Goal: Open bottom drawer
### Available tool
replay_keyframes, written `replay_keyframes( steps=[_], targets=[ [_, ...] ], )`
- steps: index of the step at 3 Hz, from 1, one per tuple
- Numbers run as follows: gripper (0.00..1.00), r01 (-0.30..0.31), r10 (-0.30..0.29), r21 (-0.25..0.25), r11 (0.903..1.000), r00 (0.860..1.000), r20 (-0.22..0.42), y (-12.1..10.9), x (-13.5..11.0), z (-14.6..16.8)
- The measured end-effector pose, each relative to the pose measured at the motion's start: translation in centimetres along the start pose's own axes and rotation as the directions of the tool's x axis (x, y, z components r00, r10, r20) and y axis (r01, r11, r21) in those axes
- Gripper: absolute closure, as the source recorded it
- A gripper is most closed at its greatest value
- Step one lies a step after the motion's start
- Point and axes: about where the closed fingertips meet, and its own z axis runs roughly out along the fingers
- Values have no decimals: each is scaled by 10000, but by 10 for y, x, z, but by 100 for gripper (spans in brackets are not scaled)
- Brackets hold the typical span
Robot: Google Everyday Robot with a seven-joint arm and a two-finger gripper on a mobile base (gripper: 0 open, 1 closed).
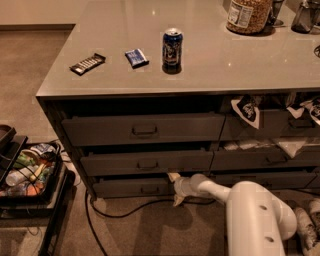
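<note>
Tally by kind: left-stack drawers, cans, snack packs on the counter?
Drawers: 3 (top drawer, middle drawer, bottom drawer)
Cans: 1 (can)
Snack packs: 2 (blue packet, dark bar)
Total: 6
The gripper is at the bottom drawer's right end.

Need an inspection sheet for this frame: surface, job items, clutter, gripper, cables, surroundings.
Surface: grey counter top, flat.
Job's things: bottom drawer, lowest of the left stack; centre pull not gripped.
Clutter: can, blue packet, dark bar and jar on the counter.
Grippers: gripper at the bottom drawer's right end, fingers spread, off the pull.
Cables: black cable on the floor below the drawers.
Surroundings: tray of bottles on the left; white cloths in the right stack.
</note>
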Motion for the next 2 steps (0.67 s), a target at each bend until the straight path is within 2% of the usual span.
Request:
replay_keyframes(
  steps=[1, 2],
  targets=[
    [0, -173, 160, -91, 9998, 9925, -1213, 0, 16, 15],
    [0, -169, 219, 257, 9995, 9771, -2119, -6, 53, 4]
  ],
)
